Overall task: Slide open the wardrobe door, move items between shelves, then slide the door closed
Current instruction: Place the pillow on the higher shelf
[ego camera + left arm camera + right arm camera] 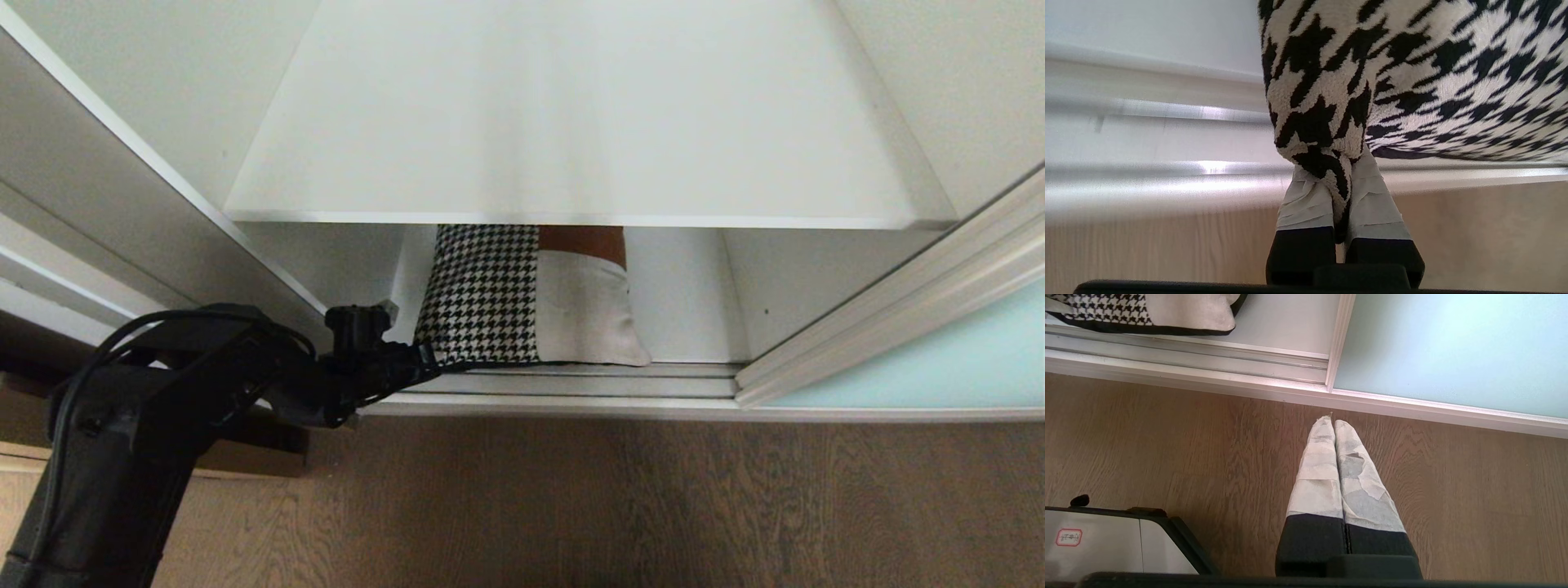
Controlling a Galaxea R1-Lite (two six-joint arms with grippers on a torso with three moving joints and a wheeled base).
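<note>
A brown wood floor (pixel 653 498) runs up to a white wardrobe whose aqua glass door (pixel 939 367) is slid aside to the right, leaving the compartment open. Inside, the cushion (pixel 522 298) stands on the bottom board, just behind the metal door track (pixel 571 384), with its top hidden under the front edge of the white shelf (pixel 571 131) above it. Its houndstooth half is to the left, the plain beige half to the right, a brown strip above the beige.

The left end effector (pixel 1341 192) is at the cushion's lower left corner, pinched narrow on a fold of the houndstooth fabric right at that corner; the pads (pixel 1306 200) press the cloth between them. The right end effector (pixel 1333 428) hangs over the floor in front of the track, well to the right of the cushion, its tips together and holding nothing.

The cushion looks soft, light and floppy, with a nubbly weave that should not slip easily. A corner grip like this will likely let it sag and swing from that point, so the loose end could catch the track or the shelf edge on the way out. A deeper bite along the black edge would, I think, carry it more steadily.
</note>
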